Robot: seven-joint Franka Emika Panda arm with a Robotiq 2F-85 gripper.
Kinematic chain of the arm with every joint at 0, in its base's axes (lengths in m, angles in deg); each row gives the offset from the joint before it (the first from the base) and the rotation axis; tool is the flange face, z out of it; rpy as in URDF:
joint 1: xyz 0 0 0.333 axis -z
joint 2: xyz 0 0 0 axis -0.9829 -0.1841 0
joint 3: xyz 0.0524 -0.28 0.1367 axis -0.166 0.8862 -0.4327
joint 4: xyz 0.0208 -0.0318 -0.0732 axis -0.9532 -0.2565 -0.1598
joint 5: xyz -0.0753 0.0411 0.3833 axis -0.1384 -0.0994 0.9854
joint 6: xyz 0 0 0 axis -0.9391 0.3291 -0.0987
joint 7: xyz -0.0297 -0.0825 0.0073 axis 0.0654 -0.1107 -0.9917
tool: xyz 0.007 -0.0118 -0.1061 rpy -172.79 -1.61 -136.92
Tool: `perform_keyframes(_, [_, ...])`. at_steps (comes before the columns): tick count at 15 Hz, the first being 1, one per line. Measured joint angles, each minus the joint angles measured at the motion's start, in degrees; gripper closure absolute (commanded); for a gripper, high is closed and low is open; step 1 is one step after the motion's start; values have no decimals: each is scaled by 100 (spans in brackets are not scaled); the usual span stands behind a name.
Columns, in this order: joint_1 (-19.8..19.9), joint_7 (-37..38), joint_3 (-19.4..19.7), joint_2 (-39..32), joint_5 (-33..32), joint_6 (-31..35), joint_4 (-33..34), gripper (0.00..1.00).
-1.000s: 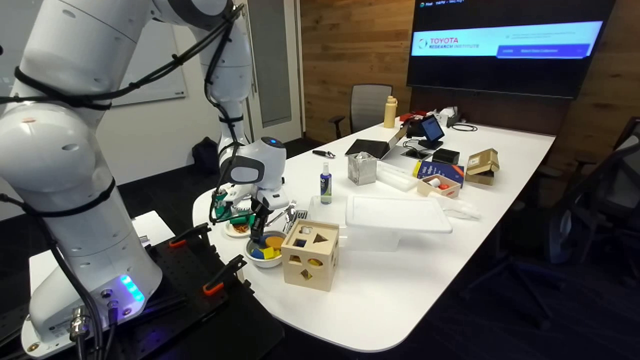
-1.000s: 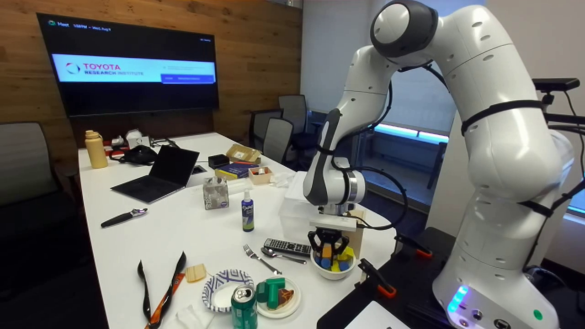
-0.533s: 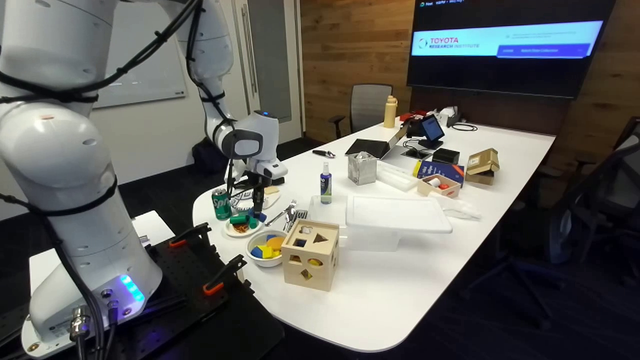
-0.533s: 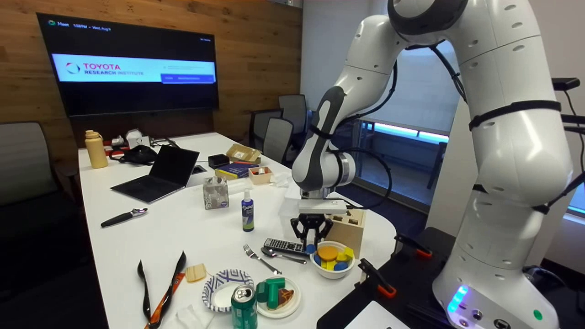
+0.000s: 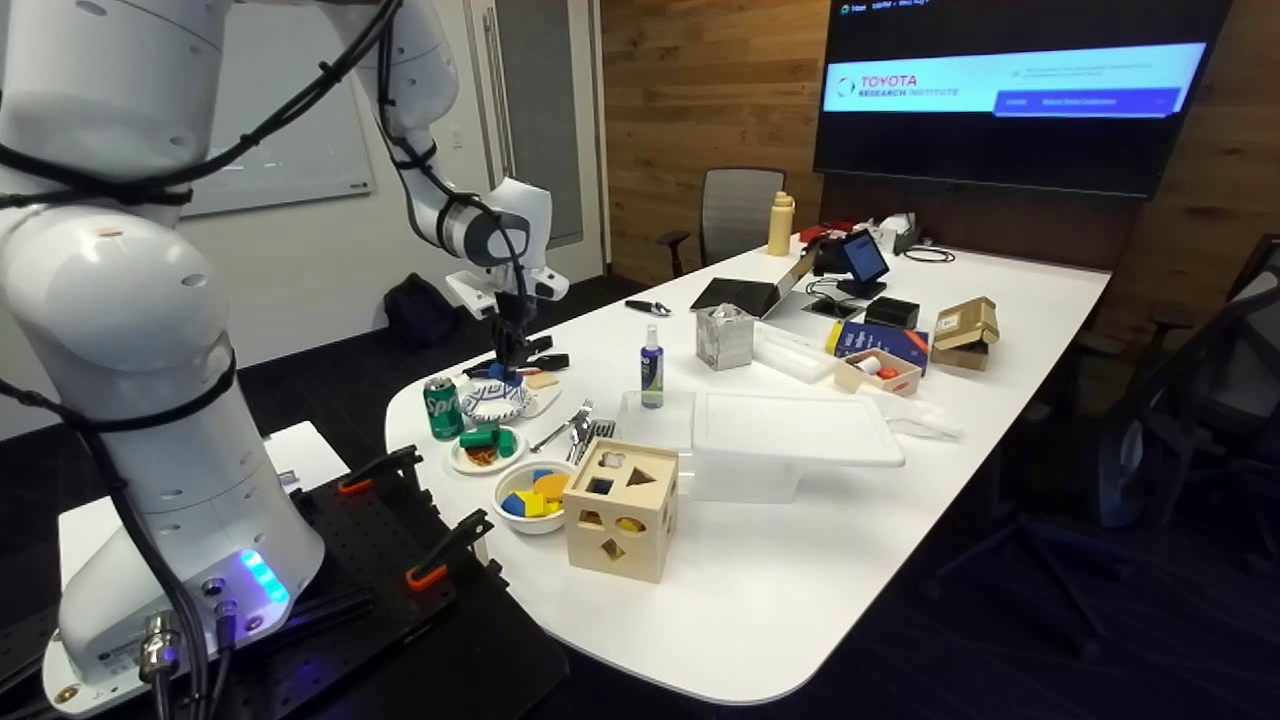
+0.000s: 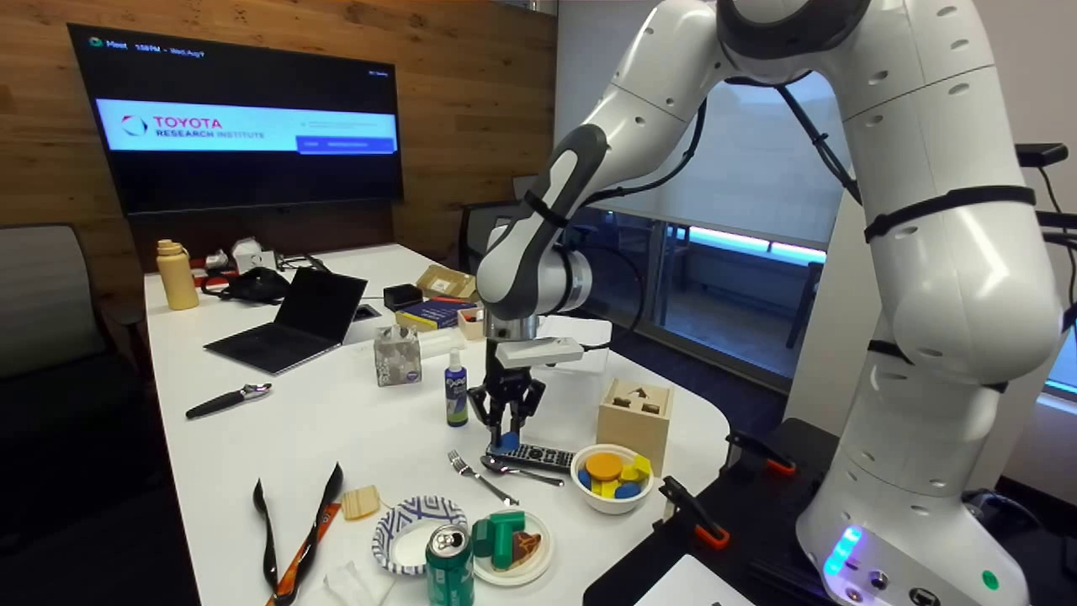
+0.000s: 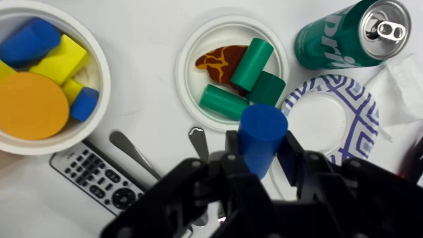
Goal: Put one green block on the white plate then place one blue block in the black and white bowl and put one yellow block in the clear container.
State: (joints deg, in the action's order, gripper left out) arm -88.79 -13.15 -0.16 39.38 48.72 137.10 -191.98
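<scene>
A blue block (image 7: 262,124), a cylinder, is clasped between the fingertips of my gripper (image 7: 261,142), shut on it and raised over the table. On the white plate (image 7: 191,79) lie green blocks (image 7: 251,64) and a brown toy steak. Beside it, the black and white bowl (image 7: 362,109) shows a bluish zigzag rim and a bare centre; in the wrist view the held block appears between it and the plate. Yellow blocks (image 7: 61,59) sit in a white bowl with blue and orange pieces. The clear container (image 5: 672,425) stands behind the wooden cube, with a white lid across part of it.
The wooden shape-sorter cube (image 5: 620,510) stands next to the white bowl (image 5: 530,515). A green can (image 6: 450,564) is upright by the patterned bowl. A remote (image 6: 538,457), fork, spoon and spray bottle (image 6: 456,391) lie or stand nearby, and tongs (image 6: 307,539) lie farther off.
From the white bowl, my gripper has risen with the blue block and travelled across the table, past the white plate, toward the patterned bowl. The other objects look unmoved.
</scene>
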Motion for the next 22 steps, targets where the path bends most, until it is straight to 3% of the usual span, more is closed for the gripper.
perform_keyframes(5, [103,-1346,-302,-1246,1,-555,1374,92])
perform_keyframes(9, [210,-2283,-489,-2271,-16,-1414,2504,92])
perform_keyframes(15, [216,-2981,-548,-3302,-47,-2451,3902,92])
perform_keyframes(16, [215,-3073,-559,-3425,-48,-2545,4089,42])
perform_keyframes(18, [212,-3200,-576,-3642,-48,-2742,4431,35])
perform_keyframes(22, [213,-3256,-581,-3875,-49,-3040,4843,5])
